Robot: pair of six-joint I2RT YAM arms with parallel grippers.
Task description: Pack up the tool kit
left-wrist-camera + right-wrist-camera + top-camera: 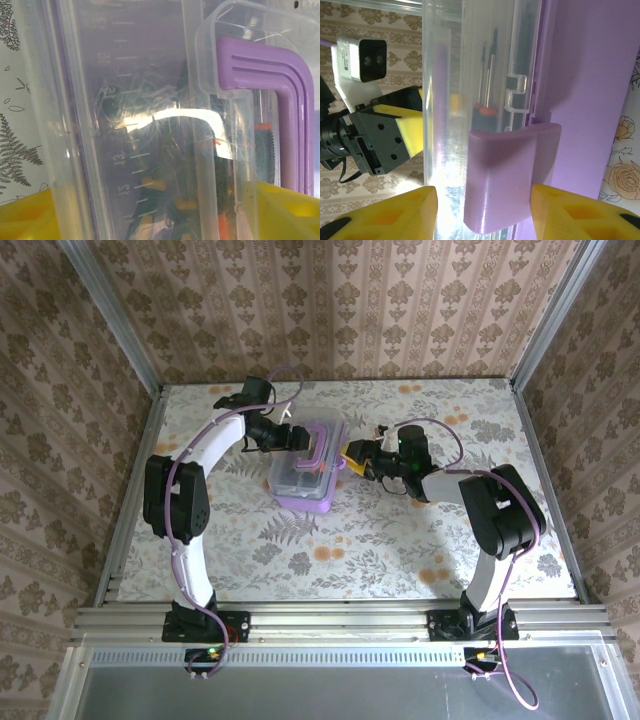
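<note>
**Item 1: tool kit** [300, 488]. A purple box that lay flat near the middle of the floral bench [400, 550], between the 2 claws.
- The clear lid [140, 75] sat over the purple base and carried moulded ruler marks.
- The purple handle [292, 100] sat in a recess of the lid.
- The screwdrivers [265, 150], with orange-and-black handles, lay inside the box. They showed blurred through the lid, and their count could not be read.

**Item 2: left claw** [283, 437]. It was at the kit's left side, over the lid.
- Its yellow fingers [25, 220] were spread wide.
- In its wrist view, 1 finger stood at the box's outer edge, next to the bench. The other stood just beside the handle, with a broad stretch of lid between the 2.
- From the right wrist view, 1 yellow pad sat close against the lid's top face.
- Whether the pads pressed on the lid could not be told.

**Item 3: right claw** [352, 455]. It was at the kit's right side, level with the handle.
- Its fingers [395, 215] were apart, 1 on either side of the purple latch [512, 175] on the box's side wall.
- 1 finger lay just beside the latch. The lid's clear edge stood between the other finger and the latch.
- Whether either finger touched the latch could not be told.
</note>
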